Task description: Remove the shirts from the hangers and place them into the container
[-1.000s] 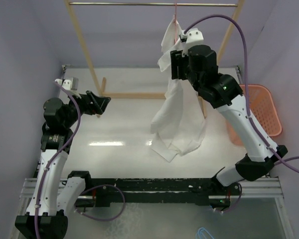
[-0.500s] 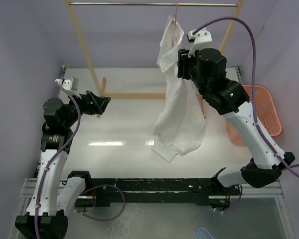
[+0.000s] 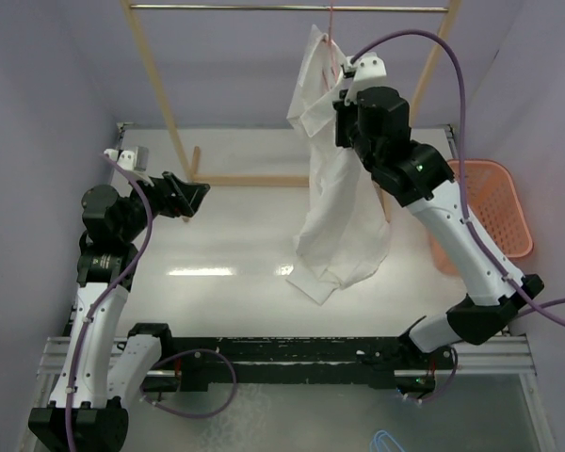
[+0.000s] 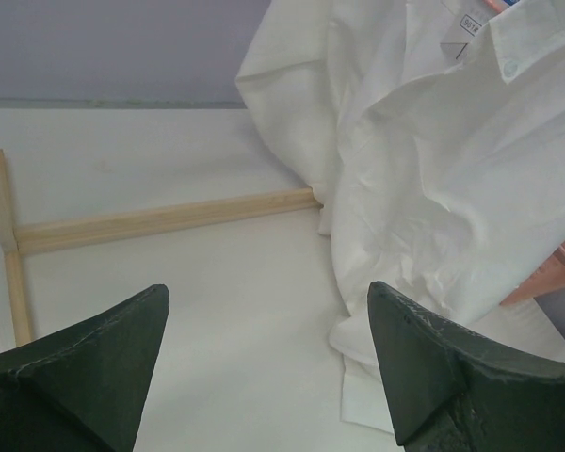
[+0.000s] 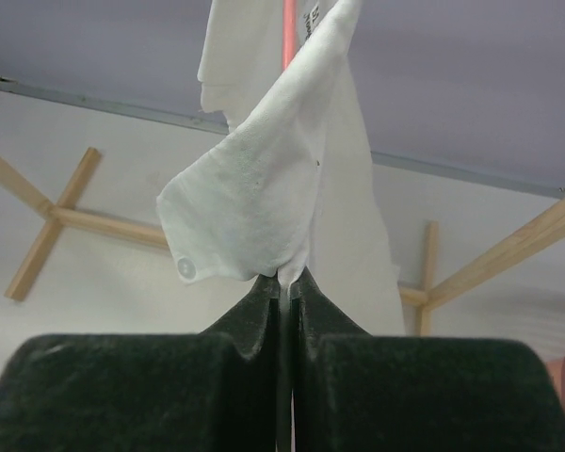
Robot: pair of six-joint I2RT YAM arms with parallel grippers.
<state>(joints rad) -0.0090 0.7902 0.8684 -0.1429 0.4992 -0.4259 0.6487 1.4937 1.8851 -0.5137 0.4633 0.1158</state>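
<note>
White cloth is pinched between the clenched fingers of the right tool [image 5: 284, 281]. It has a buttoned corner of the shirt [image 3: 334, 207], up near the collar. The shirt hangs on the pink wire hanger [image 5: 288, 33], whose hook is over the rail [image 3: 264, 8] of the wooden rack. The shirt's lower end trails down onto the surface [image 3: 217, 235]. The left tool [image 4: 266, 294] hangs released, jaws wide, well apart from the cloth and pointed toward it across the surface. The basket [image 3: 508, 202] sits at the right edge, beyond the right arm, with nothing visible in it.

The step in hand looks like the first one, getting the shirt off the hanger, and the grip for it seems just made. Next, the right arm probably has to draw the collar up and sideways so the shoulder slips off the wire. The thin wire may swing or ride along with the cloth, so the left tool could steady the hanger or take the other shoulder. Only then can the loose, floppy shirt be carried right and dropped in the basket.
</note>
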